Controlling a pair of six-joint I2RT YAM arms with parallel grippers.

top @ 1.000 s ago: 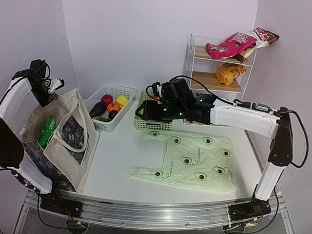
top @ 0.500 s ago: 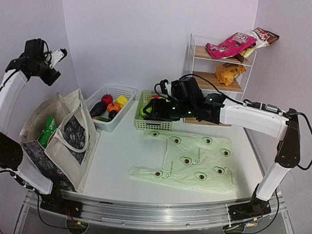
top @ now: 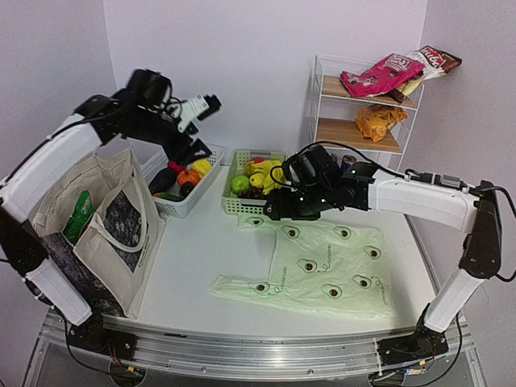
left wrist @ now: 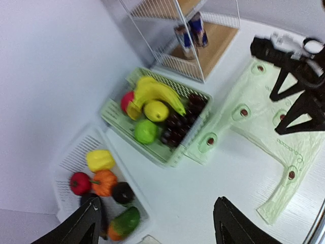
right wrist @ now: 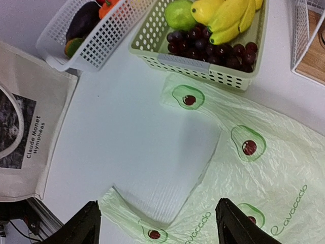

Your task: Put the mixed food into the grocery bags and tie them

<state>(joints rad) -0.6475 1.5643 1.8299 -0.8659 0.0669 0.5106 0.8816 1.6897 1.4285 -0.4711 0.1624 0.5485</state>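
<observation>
The cream canvas tote (top: 97, 218) stands at the left with a green-white crisp packet (top: 78, 216) inside it. The avocado-print plastic bag (top: 322, 262) lies flat on the table. Yellow bananas (left wrist: 152, 91) and dark grapes (left wrist: 177, 119) lie in the green basket (top: 242, 205). On the rack, an orange crisp packet (top: 377, 121) sits on a shelf and drink cans (left wrist: 195, 30) stand low. My left gripper (top: 187, 145) hovers open and empty above the white basket (top: 181, 201). My right gripper (right wrist: 156, 203) hangs open over the plastic bag's (right wrist: 264, 168) far-left corner.
The white basket (left wrist: 66, 157) holds toy vegetables, among them a dark eggplant (right wrist: 84, 20). A pink crisp packet (top: 379, 74) lies on top of the wire rack (top: 318, 97) at the back right. The right arm (left wrist: 299, 76) reaches across the bag.
My left gripper opened, rose from the tote and swung right to above the white basket. My right gripper drew back from the green basket to over the plastic bag.
</observation>
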